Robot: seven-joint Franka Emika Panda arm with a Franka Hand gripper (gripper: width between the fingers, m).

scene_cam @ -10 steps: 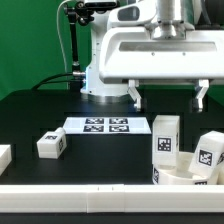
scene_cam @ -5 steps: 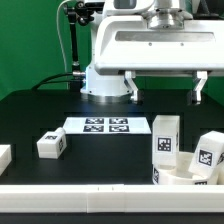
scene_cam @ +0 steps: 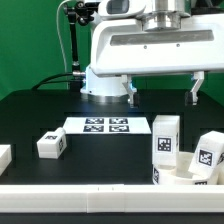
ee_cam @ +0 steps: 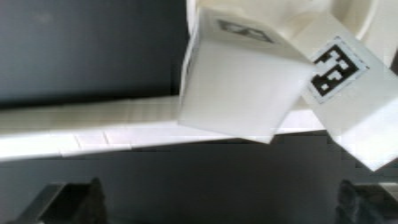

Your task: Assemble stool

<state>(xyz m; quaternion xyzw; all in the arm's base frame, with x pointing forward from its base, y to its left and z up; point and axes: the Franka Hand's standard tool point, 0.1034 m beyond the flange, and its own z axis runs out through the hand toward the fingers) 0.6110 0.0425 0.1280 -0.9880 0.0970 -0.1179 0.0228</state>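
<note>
The round white stool seat (scene_cam: 186, 177) lies at the exterior view's lower right. Two tagged white legs stand on it, one (scene_cam: 165, 138) upright toward the left and one (scene_cam: 209, 154) leaning toward the right. A third tagged leg (scene_cam: 50, 144) lies loose on the black table at the left. My gripper (scene_cam: 166, 92) hangs open and empty above the seat, clear of the legs. In the wrist view my dark fingertips (ee_cam: 71, 203) are spread wide, and the gripper (ee_cam: 222, 205) holds nothing. Both these legs show there, one (ee_cam: 237, 90) beside the other (ee_cam: 361, 115).
The marker board (scene_cam: 107, 125) lies flat on the table behind the loose leg. A white block (scene_cam: 3, 156) sits at the left edge. A plain white bar (scene_cam: 90, 196) runs along the front. The robot base (scene_cam: 100, 75) stands at the back.
My gripper has risen a little, straight up above the seat and its legs. The parts on the table have not moved.
</note>
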